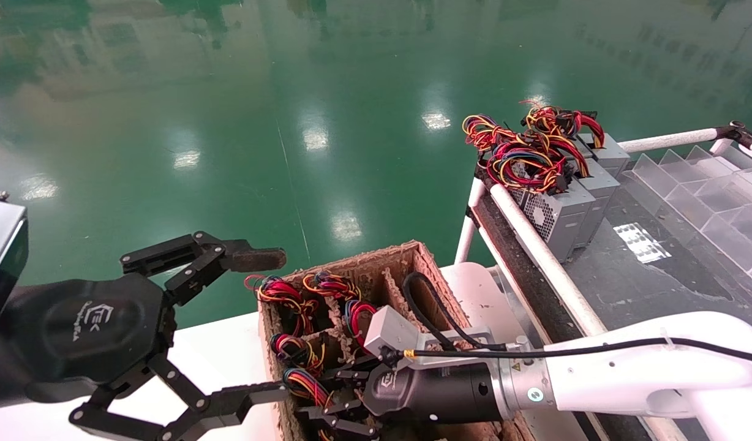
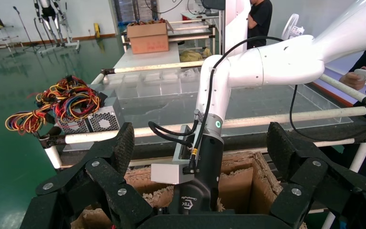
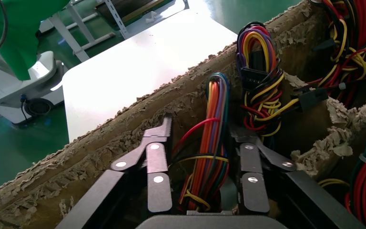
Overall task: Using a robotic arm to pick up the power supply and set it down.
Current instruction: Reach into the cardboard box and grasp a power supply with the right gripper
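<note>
Pickup stage, nothing lifted yet: right gripper reaches into the cardboard crate, fingers spread either side of the power supply wire bundle, not yet closed. Left gripper hangs spread beside the crate. Neighbouring bundles and dividers crowd the slot. Beyond, other supplies stand on the conveyor table.

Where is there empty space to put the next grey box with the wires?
Bare dark belt lies beside the row of power supplies, before the clear dividers. White tabletop left of the cardboard box is bare too. Inside the box it's crowded: wire bundles and the right gripper.
</note>
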Action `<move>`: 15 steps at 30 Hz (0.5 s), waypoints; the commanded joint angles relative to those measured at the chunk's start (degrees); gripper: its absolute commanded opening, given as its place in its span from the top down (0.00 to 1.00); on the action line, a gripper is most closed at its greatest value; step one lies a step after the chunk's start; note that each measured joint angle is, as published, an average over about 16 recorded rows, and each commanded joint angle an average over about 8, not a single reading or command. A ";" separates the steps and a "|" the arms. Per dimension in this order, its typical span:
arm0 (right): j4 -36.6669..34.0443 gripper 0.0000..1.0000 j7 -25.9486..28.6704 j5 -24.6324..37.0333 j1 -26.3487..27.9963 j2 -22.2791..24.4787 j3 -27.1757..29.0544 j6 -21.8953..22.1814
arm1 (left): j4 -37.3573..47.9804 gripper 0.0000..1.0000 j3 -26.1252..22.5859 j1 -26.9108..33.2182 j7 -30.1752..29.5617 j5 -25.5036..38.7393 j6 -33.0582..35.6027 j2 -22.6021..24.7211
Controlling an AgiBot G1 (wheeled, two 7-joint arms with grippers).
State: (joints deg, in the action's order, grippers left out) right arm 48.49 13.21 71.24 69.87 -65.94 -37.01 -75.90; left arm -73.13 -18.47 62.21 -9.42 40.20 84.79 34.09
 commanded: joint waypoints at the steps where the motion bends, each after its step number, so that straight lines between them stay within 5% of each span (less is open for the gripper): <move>1: -0.62 1.00 -0.26 -0.13 0.09 -0.11 0.03 -0.19 | 0.00 0.00 0.00 0.00 0.00 0.00 0.00 0.00; 15: -1.39 1.00 -1.32 -2.00 0.17 0.59 0.97 -1.90 | 0.00 0.00 -0.03 0.01 0.01 -0.02 -0.01 -0.01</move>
State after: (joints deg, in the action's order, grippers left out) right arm 47.25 11.94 69.16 69.95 -65.30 -35.99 -77.78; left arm -73.13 -18.50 62.21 -9.41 40.19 84.78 34.08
